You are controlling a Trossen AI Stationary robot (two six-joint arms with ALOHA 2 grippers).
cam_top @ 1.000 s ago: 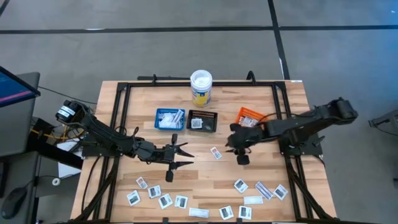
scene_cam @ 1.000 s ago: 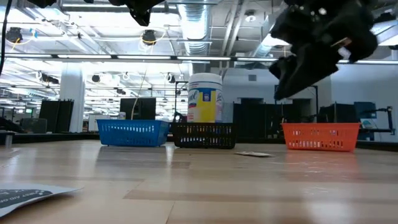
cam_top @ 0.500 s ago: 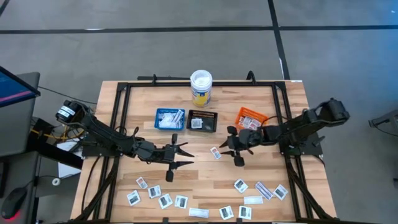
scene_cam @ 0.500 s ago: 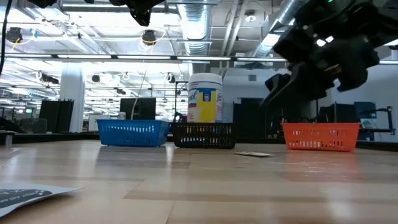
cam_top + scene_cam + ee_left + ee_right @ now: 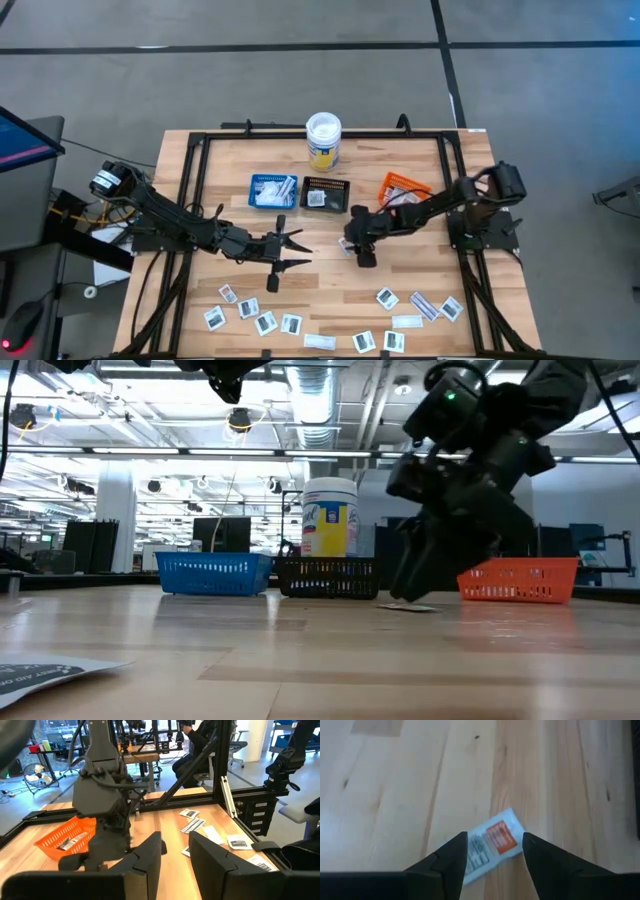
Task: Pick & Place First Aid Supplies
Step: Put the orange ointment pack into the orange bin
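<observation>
A small white packet with an orange-red mark (image 5: 492, 844) lies flat on the wood near the table's middle (image 5: 408, 607). My right gripper (image 5: 494, 838) hangs low over it, slanting down. It is open, with one finger on either side of the packet; I cannot tell whether they touch it. From above, the right gripper (image 5: 354, 238) covers the packet. My left gripper (image 5: 292, 250) waits open, level above the table's left half, pointing toward the right arm (image 5: 176, 845). Several more packets (image 5: 265, 322) lie along the near edge.
Three small trays stand in a row at the back: blue (image 5: 272, 191), black (image 5: 326, 195) and orange (image 5: 400, 189), each with packets inside. A white-lidded tub (image 5: 323, 140) stands behind them. More packets (image 5: 415, 305) lie at the near right. A black frame (image 5: 200, 150) edges the table.
My right gripper has come down from well above the table almost to the wood and gone toward the table's left edge, ending over the lone packet in the middle. The packet has not moved.
</observation>
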